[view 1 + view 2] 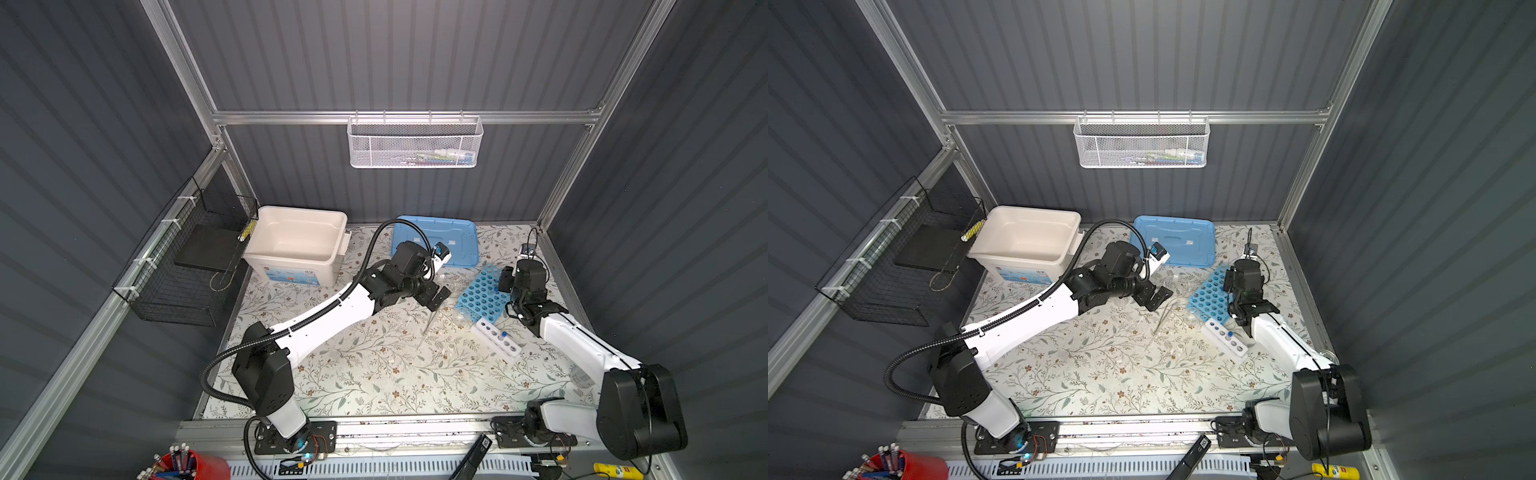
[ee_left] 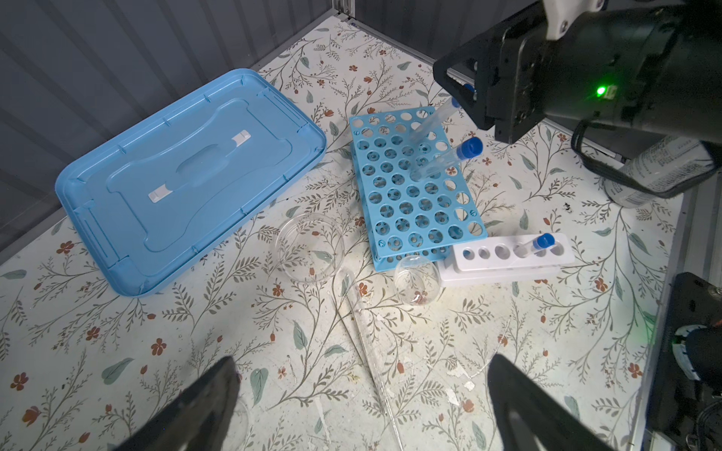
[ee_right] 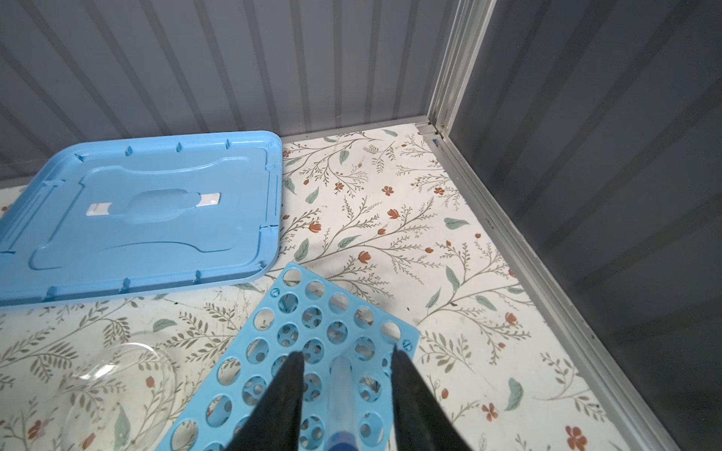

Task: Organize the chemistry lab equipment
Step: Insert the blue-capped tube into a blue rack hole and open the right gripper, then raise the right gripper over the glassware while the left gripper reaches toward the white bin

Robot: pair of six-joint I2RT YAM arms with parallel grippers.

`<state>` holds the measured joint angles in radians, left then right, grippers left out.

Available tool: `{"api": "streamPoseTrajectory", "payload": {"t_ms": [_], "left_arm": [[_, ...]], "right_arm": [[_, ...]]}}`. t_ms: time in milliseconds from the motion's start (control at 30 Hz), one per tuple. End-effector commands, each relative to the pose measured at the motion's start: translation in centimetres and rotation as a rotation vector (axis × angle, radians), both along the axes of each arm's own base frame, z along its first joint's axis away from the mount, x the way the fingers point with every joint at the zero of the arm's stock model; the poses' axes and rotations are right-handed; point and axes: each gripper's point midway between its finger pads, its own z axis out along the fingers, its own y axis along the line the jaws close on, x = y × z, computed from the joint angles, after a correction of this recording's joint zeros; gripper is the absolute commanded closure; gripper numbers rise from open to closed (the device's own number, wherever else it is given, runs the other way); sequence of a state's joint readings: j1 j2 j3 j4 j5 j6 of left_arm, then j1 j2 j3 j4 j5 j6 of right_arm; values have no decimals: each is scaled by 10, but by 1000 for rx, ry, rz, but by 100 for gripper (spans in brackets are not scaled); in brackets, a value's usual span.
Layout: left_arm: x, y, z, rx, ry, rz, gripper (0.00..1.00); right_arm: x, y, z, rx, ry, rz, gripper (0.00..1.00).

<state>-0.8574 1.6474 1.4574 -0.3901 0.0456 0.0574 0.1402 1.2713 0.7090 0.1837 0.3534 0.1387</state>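
The blue many-holed rack [image 1: 482, 293] [image 2: 418, 191] lies at the right of the floral table. My right gripper [image 3: 345, 353] hangs over it, open, its jaws standing clear on either side of a blue-capped tube [image 3: 340, 390] that stands in a hole. A second capped tube [image 2: 470, 148] leans in the rack beside it. The white one-row rack [image 1: 496, 336] [image 2: 508, 257] holds one capped tube [image 2: 543, 242]. My left gripper [image 2: 363, 361] [image 1: 436, 297] is wide open above a thin glass rod [image 2: 371, 351]. A glass dish [image 2: 310, 250] and a small beaker [image 2: 416, 281] sit near the racks.
The open white bin [image 1: 297, 245] stands at the back left, with its light-blue lid [image 1: 440, 237] [image 3: 136, 214] flat by the back wall. A black wire basket [image 1: 187, 266] hangs on the left wall and a white mesh basket [image 1: 413, 143] on the back rail. A bottle [image 2: 664, 172] stands at the right edge.
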Motion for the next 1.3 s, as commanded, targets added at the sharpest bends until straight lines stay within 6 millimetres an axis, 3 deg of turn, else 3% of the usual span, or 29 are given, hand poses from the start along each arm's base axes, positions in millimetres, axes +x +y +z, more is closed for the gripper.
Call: {"api": "streamPoseTrajectory", "payload": {"t_ms": [0, 200, 433, 700, 900, 933, 1000, 1267], "left_arm": [[3, 8, -15, 60, 41, 29, 0], [6, 21, -17, 95, 30, 78, 0], [7, 38, -22, 140, 36, 125, 0], [1, 52, -44, 208, 101, 131, 0], [1, 54, -64, 237, 145, 141, 0], [-2, 59, -78, 262, 166, 146, 0], [-1, 61, -87, 265, 185, 157, 0], [0, 63, -112, 270, 236, 189, 0]], "right_arm": [[0, -2, 15, -8, -2, -13, 55], [-1, -7, 41, 2, 17, -25, 48], [-15, 6, 62, 90, 105, 26, 44], [-73, 22, 88, 232, 235, 76, 43], [-115, 43, 72, 353, 378, 105, 44], [-120, 47, 68, 354, 394, 109, 44], [-131, 56, 60, 357, 434, 117, 45], [-144, 119, 28, 409, 590, 234, 48]]}}
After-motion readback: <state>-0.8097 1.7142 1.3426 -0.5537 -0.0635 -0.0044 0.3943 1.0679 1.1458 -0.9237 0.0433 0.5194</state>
